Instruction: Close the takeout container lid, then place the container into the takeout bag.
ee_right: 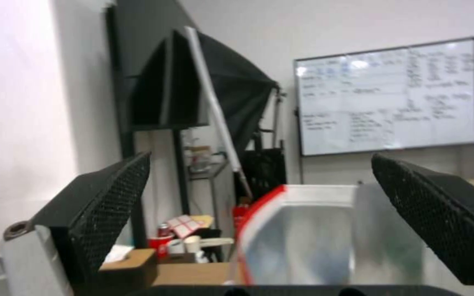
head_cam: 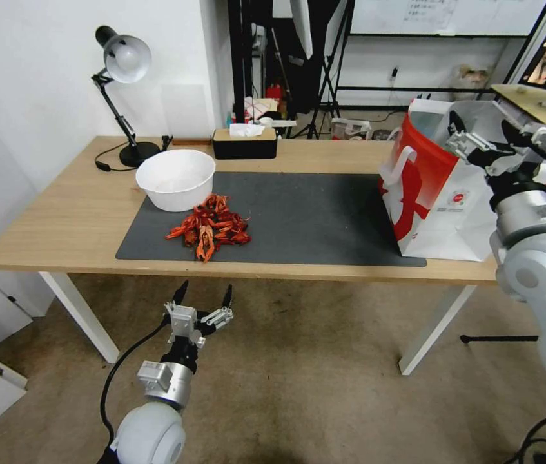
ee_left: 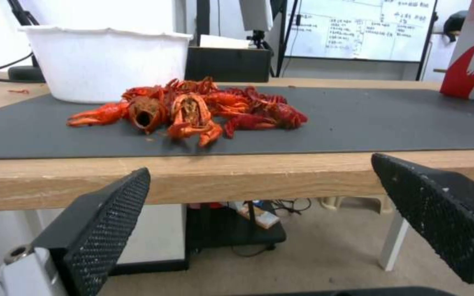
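Nearest the robot, the left gripper (head_cam: 203, 295) hangs below and in front of the table's (head_cam: 47, 232) near edge, its black fingers (ee_left: 105, 222) spread wide with nothing between them. It faces the heap of red crayfish (head_cam: 209, 227) lying on the dark mat (head_cam: 311, 219), with the white bowl (head_cam: 176, 178) just behind the heap.

Farther off, at the table's right end, the takeout bag (head_cam: 440, 193) stands upright and open, its red side turned toward the mat and its white side with the small logo toward the robot. The right gripper (head_cam: 482, 140) hovers at the bag's mouth, fingers (ee_right: 100, 213) apart and empty; its wrist view looks out across the room over the silvery lining (ee_right: 308, 242).

The takeout container cannot be made out on the table or in either claw; it may already lie inside the bag, but the lining hides that. If so, the right arm is much the nearer, and the container would lie straight below its claw.

Behind stand a desk lamp (head_cam: 121, 61) and a black tissue box (head_cam: 245, 143).
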`<state>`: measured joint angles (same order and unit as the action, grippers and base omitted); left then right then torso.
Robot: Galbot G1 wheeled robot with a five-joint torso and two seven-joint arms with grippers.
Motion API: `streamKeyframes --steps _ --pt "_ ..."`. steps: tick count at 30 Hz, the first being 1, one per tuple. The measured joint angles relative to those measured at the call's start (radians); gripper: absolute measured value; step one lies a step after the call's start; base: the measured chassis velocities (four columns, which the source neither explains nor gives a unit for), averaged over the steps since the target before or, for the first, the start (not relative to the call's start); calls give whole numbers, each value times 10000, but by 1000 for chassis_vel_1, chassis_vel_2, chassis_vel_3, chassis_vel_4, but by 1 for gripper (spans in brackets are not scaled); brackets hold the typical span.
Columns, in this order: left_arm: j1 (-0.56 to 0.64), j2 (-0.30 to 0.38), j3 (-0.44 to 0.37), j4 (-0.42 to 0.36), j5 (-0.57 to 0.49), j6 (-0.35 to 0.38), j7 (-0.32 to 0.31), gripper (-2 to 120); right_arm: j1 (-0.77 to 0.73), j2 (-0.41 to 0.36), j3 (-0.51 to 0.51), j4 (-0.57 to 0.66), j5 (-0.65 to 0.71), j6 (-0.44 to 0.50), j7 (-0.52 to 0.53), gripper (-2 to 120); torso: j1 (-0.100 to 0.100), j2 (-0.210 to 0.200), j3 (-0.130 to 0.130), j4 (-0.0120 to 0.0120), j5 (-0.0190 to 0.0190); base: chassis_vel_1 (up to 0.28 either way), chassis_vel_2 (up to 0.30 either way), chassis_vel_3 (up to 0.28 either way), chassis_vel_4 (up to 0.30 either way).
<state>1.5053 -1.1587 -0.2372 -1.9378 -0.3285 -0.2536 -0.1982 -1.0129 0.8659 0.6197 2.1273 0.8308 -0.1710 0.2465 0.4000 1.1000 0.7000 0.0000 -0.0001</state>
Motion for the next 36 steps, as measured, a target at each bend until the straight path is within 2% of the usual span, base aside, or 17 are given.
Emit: streamKeyframes --steps 8,12,14,19,20,22,25,26,29,36 --pt "64 -128 -80 -14 70 -137 0 100 -1363 82 164 1129 -763 204 -752 100 0 0 0 -1 1 0 0 0 0" --pt "138 -177 -178 -16 167 -217 -22 100 -2274 490 95 1623 -1279 248 -913 100 0 0 -1 0 -1 0 0 0 0" --pt "266 -235 -251 -16 281 -283 -42 100 -3126 989 70 1877 -1905 298 -1012 100 0 0 -1 1 -1 0 0 0 0" --pt "443 -283 -325 -17 430 -426 -40 100 -4242 1692 -64 2023 -2870 651 -1055 100 -1 -1 -1 1 -2 0 0 0 0" --pt "517 -297 -342 -16 456 -483 -23 100 -4761 2048 -162 2021 -3387 941 -1050 100 -1 -1 -1 0 1 0 0 0 0" --pt "541 -305 -344 -13 467 -496 -15 100 -4944 2177 -202 2004 -3590 1069 -1040 100 -1 -1 -1 0 1 0 0 0 0" --pt "636 -366 -344 0 513 -546 3 100 -5922 2848 -444 1667 -4664 1897 -864 100 -1 -1 -1 0 1 0 0 0 0" --pt "636 -366 -344 0 513 -546 3 100 -5922 2848 -444 1667 -4664 1897 -864 100 -1 -1 -1 0 1 0 0 0 0" --pt "692 -419 -329 -1 555 -565 35 100 -6669 3432 -649 1084 -5293 2731 -630 100 -1 -1 0 0 0 0 0 0 0" --pt "790 -452 -324 -20 559 -620 87 100 -7202 4011 -828 312 -5492 3641 -640 100 -2 0 0 0 0 0 0 0 0"
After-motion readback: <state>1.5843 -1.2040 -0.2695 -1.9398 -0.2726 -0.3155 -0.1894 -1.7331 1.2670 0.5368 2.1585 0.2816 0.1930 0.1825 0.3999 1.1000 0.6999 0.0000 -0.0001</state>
